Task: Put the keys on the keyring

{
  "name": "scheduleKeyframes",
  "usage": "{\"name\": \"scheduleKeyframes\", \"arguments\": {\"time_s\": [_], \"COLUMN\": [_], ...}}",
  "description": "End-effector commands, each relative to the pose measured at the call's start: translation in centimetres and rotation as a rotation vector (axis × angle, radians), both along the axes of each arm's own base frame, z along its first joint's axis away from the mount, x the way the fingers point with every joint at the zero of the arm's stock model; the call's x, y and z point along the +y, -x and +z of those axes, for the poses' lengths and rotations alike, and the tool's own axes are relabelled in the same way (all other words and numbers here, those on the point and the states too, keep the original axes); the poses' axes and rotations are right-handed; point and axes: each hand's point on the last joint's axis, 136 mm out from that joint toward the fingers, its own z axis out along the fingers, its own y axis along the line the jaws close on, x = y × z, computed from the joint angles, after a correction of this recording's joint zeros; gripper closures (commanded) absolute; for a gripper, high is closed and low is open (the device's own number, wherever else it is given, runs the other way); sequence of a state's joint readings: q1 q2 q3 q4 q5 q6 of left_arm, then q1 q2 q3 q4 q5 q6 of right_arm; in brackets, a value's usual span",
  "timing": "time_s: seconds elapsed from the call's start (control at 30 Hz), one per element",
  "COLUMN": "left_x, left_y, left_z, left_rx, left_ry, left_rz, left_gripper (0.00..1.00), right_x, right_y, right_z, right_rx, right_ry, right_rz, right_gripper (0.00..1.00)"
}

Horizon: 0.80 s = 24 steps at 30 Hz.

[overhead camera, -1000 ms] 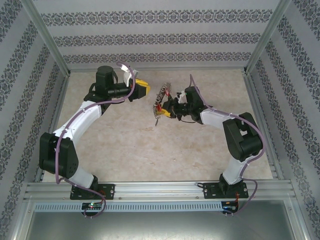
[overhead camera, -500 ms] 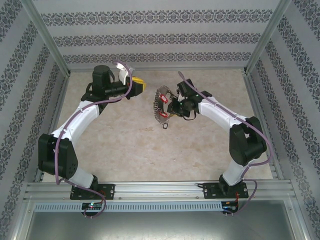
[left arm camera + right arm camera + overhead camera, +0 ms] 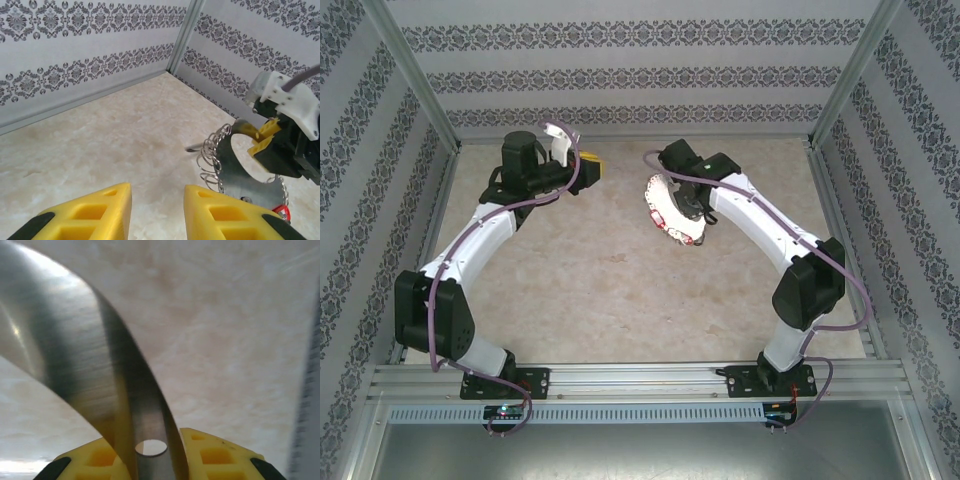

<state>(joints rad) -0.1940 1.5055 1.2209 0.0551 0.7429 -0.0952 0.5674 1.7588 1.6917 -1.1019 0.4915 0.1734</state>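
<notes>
marbled tabletop (image 3: 620, 300) lies below; my right gripper (image 3: 150, 450) clamps the keyring (image 3: 75, 355) by its flat band, likely stiff, light and slick, with red keys (image 3: 672, 228) at its fringe. my left gripper (image 3: 157, 200) gapes empty.

White-and-black arms (image 3: 480, 235), yellow fingers (image 3: 95, 212)

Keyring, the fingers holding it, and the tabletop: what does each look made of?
Keyring: metal, likely steel. It shows a silvery brushed grain with soft reflections, and wire loops fringe its edge in the left wrist view.
Fingers: matte yellow plastic with moulded square pockets, possibly printed.
Tabletop: pale beige marbled surface with a slight sheen. It could be stone or a laminate print; I cannot tell which.
</notes>
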Motion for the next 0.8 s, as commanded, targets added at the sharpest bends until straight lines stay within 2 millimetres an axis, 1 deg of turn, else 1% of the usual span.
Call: {"name": "scheduleKeyframes", "arguments": {"time_s": [0.0,0.17,0.27,0.33,0.43,0.5,0.53,0.57,0.63,0.73,0.77], "left_x": [1.3,1.4,1.5,1.7,2.3,2.6,2.9,3.2,3.9,5.0,5.1], "left_y": [-0.1,-0.2,-0.2,-0.3,-0.7,-0.8,-0.9,-1.0,-1.2,-1.2,-1.1], "left_z": [0.3,-0.7,-1.0,-1.3,-1.5,-1.5,-1.5,-1.4,-1.7,-2.1,-2.2], "left_rx": [0.010,0.035,0.043,0.053,0.064,0.062,0.063,0.064,0.081,0.097,0.093], "left_ry": [0.016,0.029,0.039,0.046,0.043,0.030,0.023,0.020,0.017,0.024,0.029], "left_rz": [0.071,0.087,0.096,0.117,0.154,0.172,0.186,0.200,0.238,0.290,0.293], "left_gripper": [0.66,0.66,0.66,0.66,0.66,0.66,0.66,0.66,0.66,0.66,0.65], "right_x": [-2.5,-2.6,-3.1,-2.7,-1.5,-0.6,0.0,0.6,1.1,0.8,0.9], "right_y": [-0.9,-2.1,-2.8,-3.0,-2.4,-1.8,-1.4,-1.2,-0.9,-0.7,-0.5], "right_z": [3.8,7.1,9.1,10.2,11.0,10.2,9.8,9.8,10.5,12.4,13.1], "right_rx": [-0.088,-0.164,-0.245,-0.314,-0.372,-0.365,-0.370,-0.400,-0.463,-0.537,-0.577], "right_ry": [0.309,0.544,0.645,0.695,0.667,0.647,0.662,0.692,0.718,0.707,0.691], "right_rz": [0.099,0.260,0.265,0.300,0.388,0.496,0.573,0.627,0.660,0.607,0.589], "right_gripper": [0.81,0.81,0.79,0.79,0.78,0.79,0.79,0.80,0.80,0.80,0.79]}}
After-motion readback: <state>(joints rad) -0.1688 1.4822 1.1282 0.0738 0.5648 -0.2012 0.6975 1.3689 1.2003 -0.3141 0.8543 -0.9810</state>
